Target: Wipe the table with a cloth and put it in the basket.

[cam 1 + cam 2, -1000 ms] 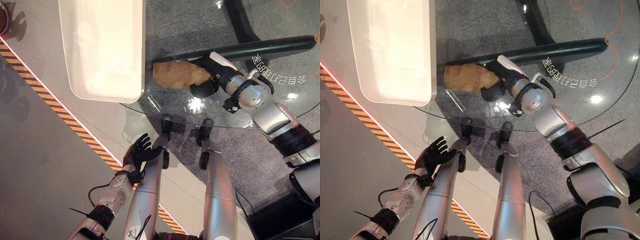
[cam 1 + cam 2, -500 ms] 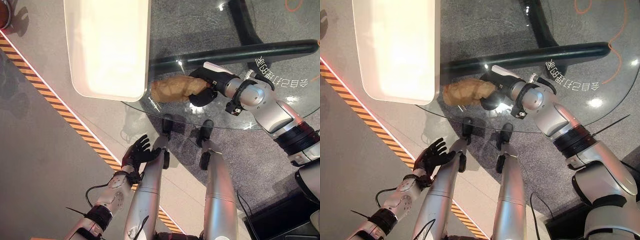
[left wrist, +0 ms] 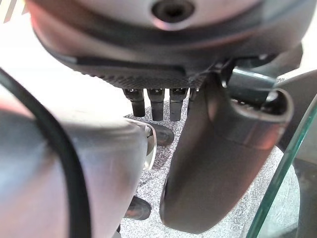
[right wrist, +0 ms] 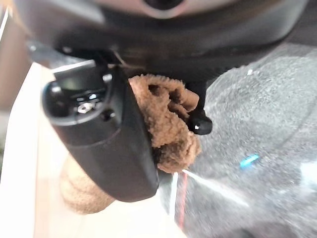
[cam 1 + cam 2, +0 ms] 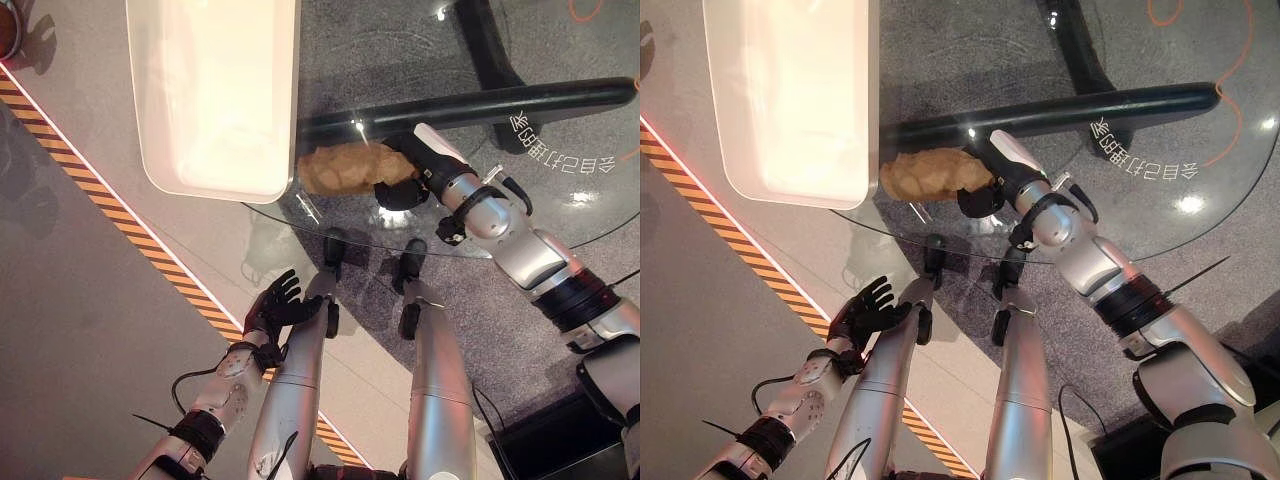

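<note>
Glass table [image 5: 560, 215]: right hand [image 5: 405, 178], gripping the cloth [image 5: 340, 168], has pushed it nearer the basket [image 5: 215, 95].

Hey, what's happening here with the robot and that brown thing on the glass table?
The right robot hand is curled round a brown cloth and holds it on the round glass table, close beside the white basket at the table's edge. The right wrist view shows the cloth pinched between thumb and fingers. The cloth is not yet in the basket. The left robot hand hangs low beside the table with its fingers spread, holding nothing.
</note>
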Robot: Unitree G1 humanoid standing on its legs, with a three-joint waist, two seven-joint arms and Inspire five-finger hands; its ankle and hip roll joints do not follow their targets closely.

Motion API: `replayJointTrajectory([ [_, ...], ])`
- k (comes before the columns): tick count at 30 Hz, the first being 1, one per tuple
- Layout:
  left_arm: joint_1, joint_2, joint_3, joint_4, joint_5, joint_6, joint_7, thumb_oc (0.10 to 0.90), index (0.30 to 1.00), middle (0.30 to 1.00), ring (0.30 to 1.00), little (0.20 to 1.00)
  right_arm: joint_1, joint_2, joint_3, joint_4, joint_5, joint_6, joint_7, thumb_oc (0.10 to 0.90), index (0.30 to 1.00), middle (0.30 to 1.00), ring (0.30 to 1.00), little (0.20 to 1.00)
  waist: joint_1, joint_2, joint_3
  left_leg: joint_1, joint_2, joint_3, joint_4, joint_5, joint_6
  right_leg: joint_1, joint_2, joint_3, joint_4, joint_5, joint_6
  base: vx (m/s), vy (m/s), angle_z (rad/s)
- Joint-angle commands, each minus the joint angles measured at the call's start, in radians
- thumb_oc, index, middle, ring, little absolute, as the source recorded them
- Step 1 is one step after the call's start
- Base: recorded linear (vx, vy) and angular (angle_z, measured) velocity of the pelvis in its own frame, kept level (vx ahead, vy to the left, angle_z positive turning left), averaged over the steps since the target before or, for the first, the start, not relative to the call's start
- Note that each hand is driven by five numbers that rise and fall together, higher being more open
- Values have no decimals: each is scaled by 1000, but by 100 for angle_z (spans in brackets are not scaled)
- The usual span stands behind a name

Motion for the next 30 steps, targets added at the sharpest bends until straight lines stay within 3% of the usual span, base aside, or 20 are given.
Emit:
replayJointTrajectory([
  [1, 93, -14, -27, -44, -2, -21, 4, 800, 900, 900, 900, 900, -108, -66, -89, 53, -9, 33, -189, 100, 300, 300, 300, 200, 9, 69, -16, 24, -50, 21, 63, -133, 40, -12, 46, -17, -44, 36, 42, 0, 0, 0],
  [7, 92, -9, -38, -43, -3, -19, 3, 800, 900, 900, 900, 900, -238, -62, -83, 160, 40, 83, -284, 100, 300, 300, 300, 200, 25, 74, -16, 36, -50, 13, 57, -138, 37, 1, 51, -18, -45, 35, 42, 0, 0, 0],
  [12, 108, 10, -43, -53, -6, -33, -4, 800, 900, 900, 900, 900, -288, -106, -83, 220, 114, 85, -365, 100, 300, 300, 300, 200, 30, 72, -16, 44, -49, 10, 49, -137, 39, 13, 56, -20, -54, 33, 39, -10, -1, 0],
  [13, 91, 15, -33, -54, -10, -34, -7, 800, 900, 900, 900, 900, -310, -117, -88, 225, 131, 83, -381, 100, 300, 300, 300, 200, 27, 69, -16, 6, -50, 14, 43, -107, 43, -19, 53, -27, -69, 64, 31, -47, -8, -2],
  [15, 97, 20, -29, -55, -15, -39, -11, 800, 900, 900, 900, 900, -302, -132, -104, 241, 154, 70, -404, 100, 300, 300, 300, 200, 26, 69, -16, 6, -51, 13, 43, -108, 44, -18, 55, -27, -72, 64, 31, -1, -8, -5],
  [16, 117, 22, -35, -54, -18, -42, -12, 800, 900, 900, 900, 900, -274, -138, -113, 253, 175, 61, -422, 100, 300, 300, 300, 200, 25, 69, -16, 42, -48, 9, 48, -139, 40, 14, 60, -19, -60, 35, 38, 46, -12, -5],
  [18, 103, 24, -25, -57, -18, -46, -10, 800, 900, 900, 900, 900, -276, -153, -131, 254, 201, 50, -449, 100, 300, 300, 300, 200, 20, 64, -16, 6, -48, 14, 42, -111, 45, -17, 58, -24, -76, 64, 30, -1, -8, -2],
  [20, 128, 25, -30, -57, -19, -50, -13, 800, 900, 900, 900, 900, -239, -159, -151, 258, 221, 40, -473, 100, 300, 300, 300, 200, 18, 66, -16, 43, -47, 10, 45, -141, 40, 15, 64, -15, -67, 35, 37, 0, 0, 0],
  [21, 112, 29, -21, -59, -22, -54, -12, 800, 900, 900, 900, 900, -244, -170, -168, 254, 241, 36, -492, 100, 300, 300, 300, 200, 13, 62, -16, 9, -47, 16, 38, -111, 44, -15, 63, -20, -81, 65, 30, -2, -17, -4],
  [22, 132, 27, -26, -58, -23, -55, -13, 800, 900, 900, 900, 900, -217, -170, -175, 254, 245, 34, -496, 100, 300, 300, 300, 200, 12, 63, -16, 45, -45, 12, 44, -142, 40, 16, 66, -11, -69, 35, 37, -1, -11, -7],
  [24, 135, 28, -19, -61, -28, -56, -11, 800, 900, 900, 900, 900, -179, -179, -206, 243, 259, 31, -518, 100, 300, 300, 300, 200, 5, 61, -16, 46, -43, 15, 43, -143, 39, 18, 70, -8, -71, 34, 38, 1, -7, -8],
  [25, 120, 28, -7, -63, -28, -59, -11, 800, 900, 900, 900, 900, -170, -186, -229, 231, 262, 36, -534, 100, 300, 300, 300, 200, -1, 57, -16, 10, -42, 24, 38, -115, 43, -14, 68, -12, -83, 63, 30, 3, -6, -7],
  [26, 139, 26, -13, -63, -28, -59, -11, 800, 900, 900, 900, 900, -143, -186, -232, 230, 265, 34, -536, 100, 300, 300, 300, 200, -1, 59, -16, 45, -41, 19, 44, -145, 39, 16, 72, -5, -70, 33, 37, -48, -15, -9],
  [27, 123, 25, 0, -68, -24, -59, -7, 800, 900, 900, 900, 900, -122, -199, -261, 212, 278, 39, -552, 100, 300, 300, 300, 200, -9, 55, -16, 11, -40, 28, 37, -116, 44, -15, 70, -8, -84, 62, 30, 49, -11, -8],
  [28, 142, 24, -6, -67, -25, -60, -6, 800, 900, 900, 900, 900, -90, -198, -265, 210, 284, 36, -557, 100, 300, 300, 300, 200, -10, 56, -16, 47, -38, 23, 42, -146, 40, 17, 74, 0, -72, 34, 37, -3, -19, -7],
  [30, 144, 21, 1, -68, -26, -61, 2, 800, 900, 900, 900, 900, -37, -206, -300, 193, 303, 33, -575, 100, 300, 300, 300, 200, -20, 52, -16, 52, -37, 26, 38, -146, 40, 19, 78, 4, -76, 35, 38, 22, -24, -8],
])
